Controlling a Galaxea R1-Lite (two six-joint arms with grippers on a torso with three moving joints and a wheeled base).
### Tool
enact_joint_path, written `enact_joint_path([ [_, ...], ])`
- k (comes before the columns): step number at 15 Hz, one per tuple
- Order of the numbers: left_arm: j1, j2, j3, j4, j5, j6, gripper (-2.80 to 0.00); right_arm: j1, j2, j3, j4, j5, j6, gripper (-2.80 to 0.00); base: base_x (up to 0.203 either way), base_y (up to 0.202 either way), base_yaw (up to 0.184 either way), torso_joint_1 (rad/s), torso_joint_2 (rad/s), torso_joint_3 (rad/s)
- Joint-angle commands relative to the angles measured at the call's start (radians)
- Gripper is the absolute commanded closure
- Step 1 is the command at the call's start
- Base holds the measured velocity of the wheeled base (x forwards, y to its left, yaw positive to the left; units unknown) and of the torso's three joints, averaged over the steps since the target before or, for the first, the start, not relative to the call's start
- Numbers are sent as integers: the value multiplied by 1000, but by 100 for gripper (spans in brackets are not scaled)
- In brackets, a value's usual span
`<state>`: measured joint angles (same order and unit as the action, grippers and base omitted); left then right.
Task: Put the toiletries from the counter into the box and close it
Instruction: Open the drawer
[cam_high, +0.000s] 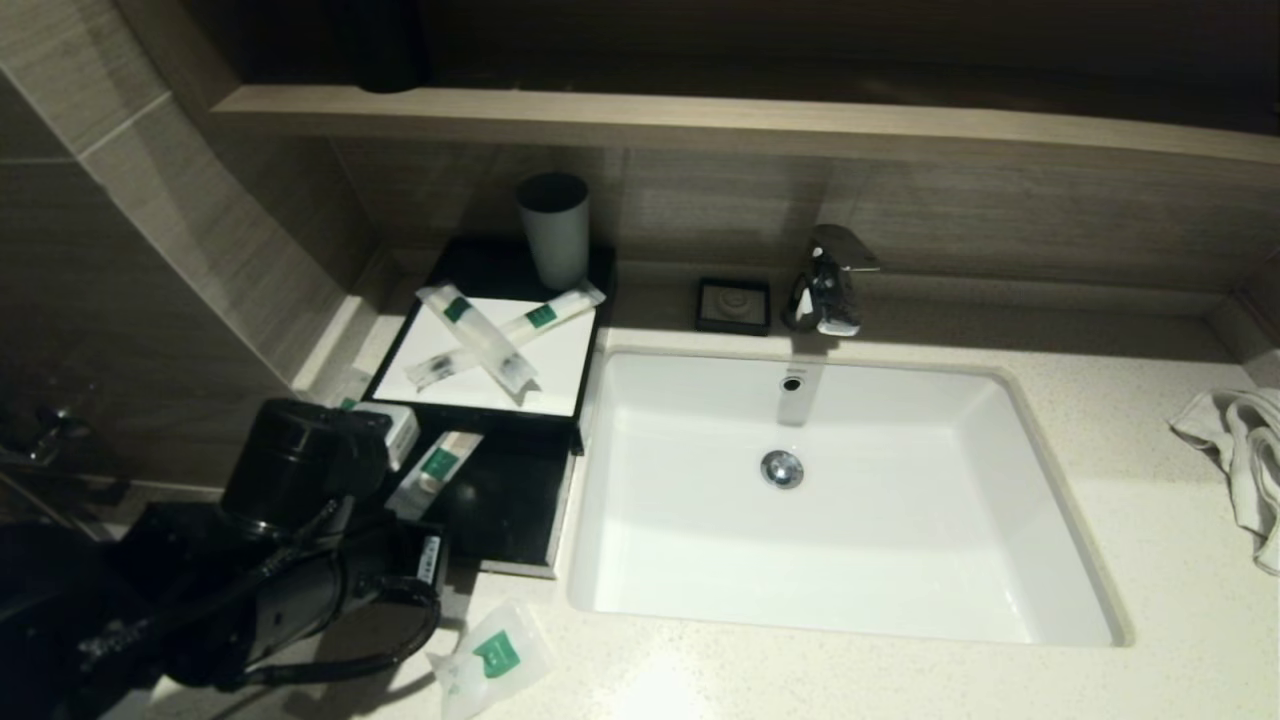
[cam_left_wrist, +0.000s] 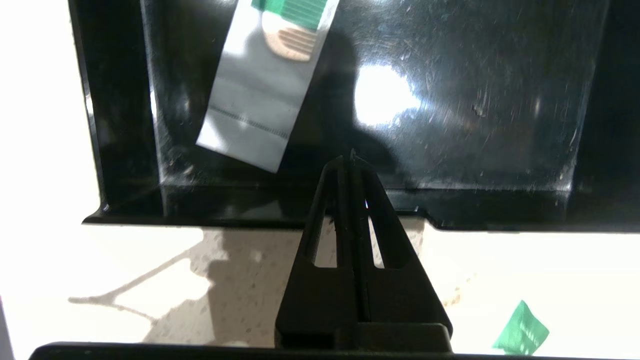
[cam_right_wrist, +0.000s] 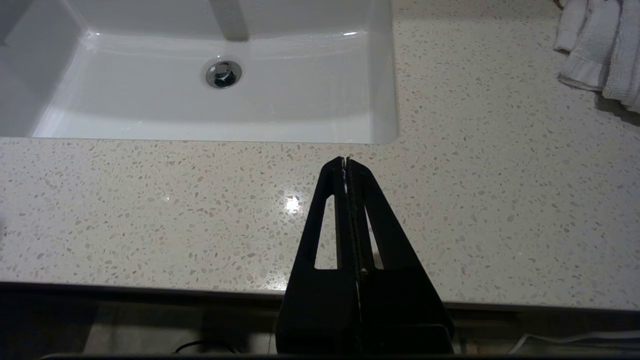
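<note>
Speckled bench (cam_right_wrist: 500, 200): our left pincer (cam_left_wrist: 352, 157), closed and empty, hovers at the black box (cam_left_wrist: 125, 150) rim; sachet (cam_left_wrist: 265, 90) inside lies lengthwise; right pincer (cam_right_wrist: 346, 161) closed.

The left arm's black tool (cam_high: 400, 560) sits at the near left edge of the speckled stone bench (cam_high: 1150, 450), beside the open black box (cam_high: 500, 500). A green-labelled white sachet (cam_high: 435, 472) lies inside. Two clear wrapped sticks (cam_high: 480, 335) cross on the box's white-topped lid (cam_high: 540, 375). Another green-labelled clear sachet (cam_high: 490, 658) lies on the bench just in front.
</note>
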<state>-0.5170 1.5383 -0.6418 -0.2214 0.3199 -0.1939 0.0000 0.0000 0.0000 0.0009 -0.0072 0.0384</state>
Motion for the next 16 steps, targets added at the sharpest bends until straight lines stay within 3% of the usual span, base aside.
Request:
enact_joint_path([
  [1,-3,-30,5,21,2,-2,0,0,0,0,1,0,0,0,0,0,0,0,0,0],
  [16,-85,-215,-12,176,2,-39,0,0,0,0,1,0,0,0,0,0,0,0,0,0],
])
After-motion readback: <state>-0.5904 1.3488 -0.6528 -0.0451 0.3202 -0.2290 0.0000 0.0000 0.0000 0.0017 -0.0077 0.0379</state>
